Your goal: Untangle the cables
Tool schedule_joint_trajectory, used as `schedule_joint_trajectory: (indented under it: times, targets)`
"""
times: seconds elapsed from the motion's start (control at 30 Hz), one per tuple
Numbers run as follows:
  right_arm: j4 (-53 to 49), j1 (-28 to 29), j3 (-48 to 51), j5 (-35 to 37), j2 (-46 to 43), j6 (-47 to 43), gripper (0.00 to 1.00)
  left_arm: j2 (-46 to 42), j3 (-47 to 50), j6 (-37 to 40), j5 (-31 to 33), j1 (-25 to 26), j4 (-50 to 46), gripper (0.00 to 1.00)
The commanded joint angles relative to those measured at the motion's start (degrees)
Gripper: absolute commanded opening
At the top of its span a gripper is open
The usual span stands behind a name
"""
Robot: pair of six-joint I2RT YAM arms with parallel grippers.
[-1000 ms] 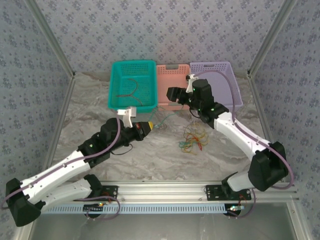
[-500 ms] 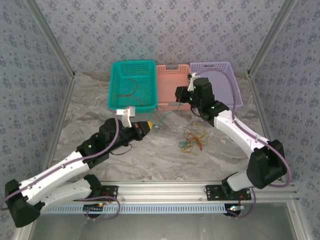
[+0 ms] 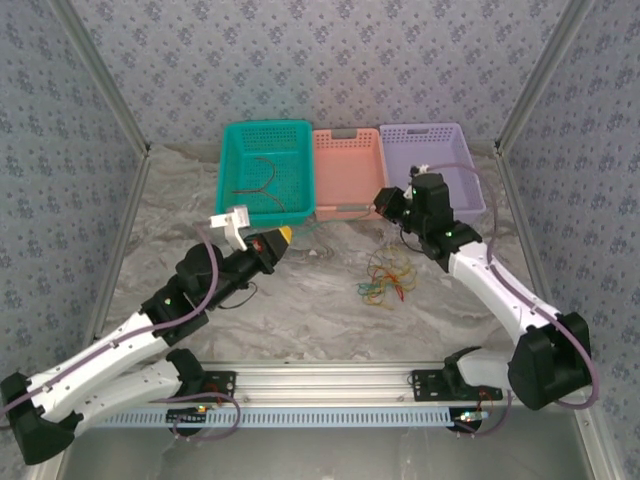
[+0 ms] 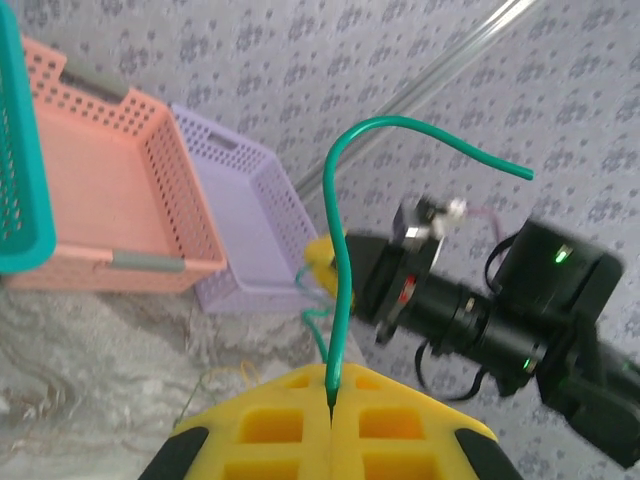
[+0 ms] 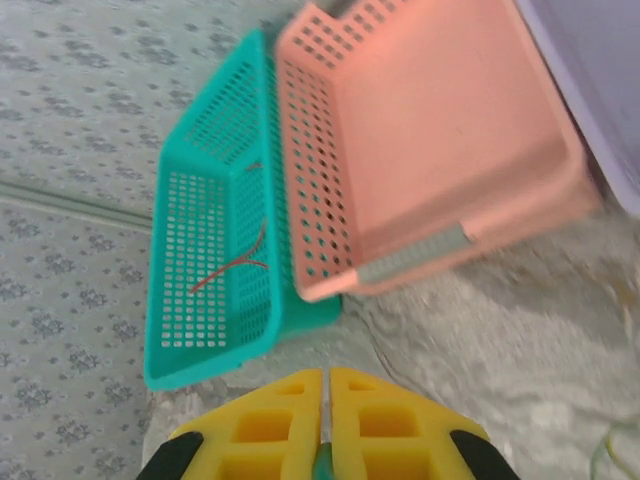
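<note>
item: green cable [image 4: 336,230]. thin, springy; rises from the left pincer, arches over and ends in a free tip in the air. it is lifted clear of the desk [image 3: 300,310], between the two arms, just in front of the baskets at the far edge.

item: left pincer [image 3: 280,240]. closed tight, yellow pads meeting on the green cable near one end.

item: right pincer [image 3: 383,201]. closed, pads together, by the near wall of the pink basket [image 3: 347,170]. a sliver of green shows between the pads in the right wrist view, so it appears to grip the same cable further along; where exactly cannot be told.

item: tangle of cables [image 3: 386,280]. red, orange, yellow and green strands in a loose knot, lying on the desk right of the middle, in front of the pink and purple baskets, near the right arm.

item: teal basket [image 3: 266,126]. leftmost of three in a row along the far edge; two thin brown cables [image 3: 262,180] lie on its floor.

item: purple basket [image 3: 430,150]. rightmost in the row; nothing seen in it, nor in the pink one.

step in hand, as judged: one cable held apart from the knot by both pincers, ready for sorting; most of the knot is not yet dealt with.

next move calls for: carrying the green cable over a basket, then letting go with both pincers so it drops inside and does not spring back onto the desk or snag the knot.
</note>
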State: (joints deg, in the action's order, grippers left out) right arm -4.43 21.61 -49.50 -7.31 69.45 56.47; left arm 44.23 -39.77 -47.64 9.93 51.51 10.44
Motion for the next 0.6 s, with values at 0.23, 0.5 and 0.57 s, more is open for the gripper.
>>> schedule_joint_trajectory:
  times: [0.23,0.5,0.57]
  targets:
    - [8.84,-1.00,13.80,1.88,-3.30,34.99,0.00,0.85,5.04,1.82,6.23,0.09,28.07,0.00]
    - [13.22,1.17,18.55,5.34,-4.11,48.60,0.00,6.71,-0.27,2.93,5.56,-0.46,36.30,0.00]
    - [12.31,1.55,18.56,6.05,-4.50,50.05,0.00,7.89,-1.09,2.83,5.36,-0.56,38.44,0.00]
